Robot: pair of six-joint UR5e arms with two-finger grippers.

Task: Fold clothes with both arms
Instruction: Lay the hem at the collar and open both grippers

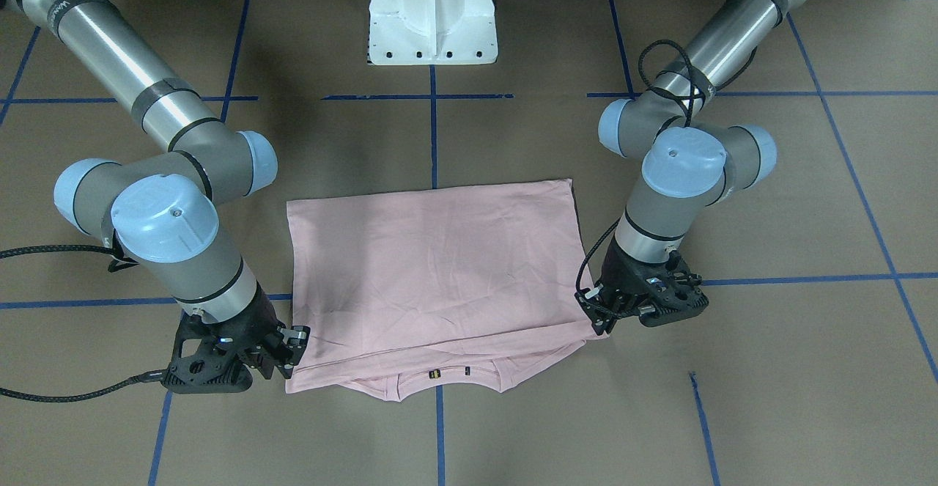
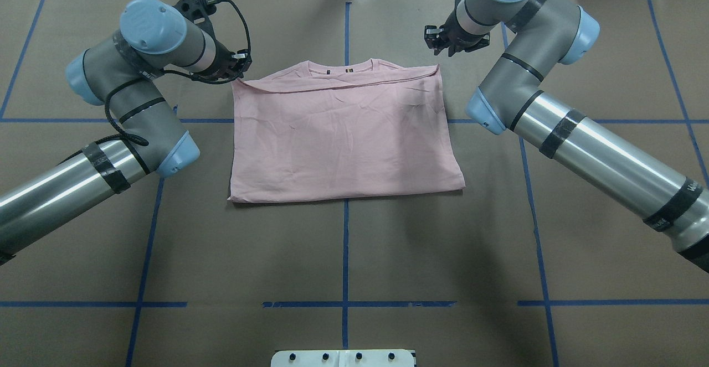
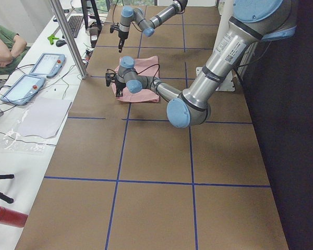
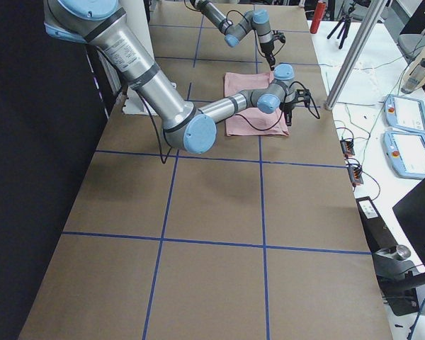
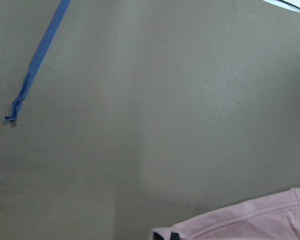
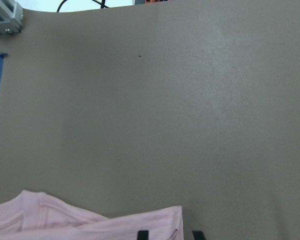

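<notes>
Left arm (image 2: 133, 73) comes in from the left. Its jaws sit at the far left corner of the pink T-shirt (image 2: 343, 134), touching cloth, but I cannot tell whether they pinch it or stand spread (the wrist view shows one dark tip beside a curl of hem). The shirt lies flat mid-counter (image 2: 343, 245), plain back up. It is doubled over, so the upper layer's edge ends just short of the ribbed collar (image 2: 340, 68) on the far side. Judged light, limp and without stiffness, so it will sag and crease unless both corners rise level together. Best hold: the two far corners, through both layers. Right arm (image 2: 581, 140): jaws spread, at the far right corner, with the cloth's edge lying between the tips in the wrist view. Room: open brown counter on every side of the shirt. The white pedestal base (image 2: 343, 357) is well apart at the near edge, and the far edge lies closer, behind the collar.
</notes>
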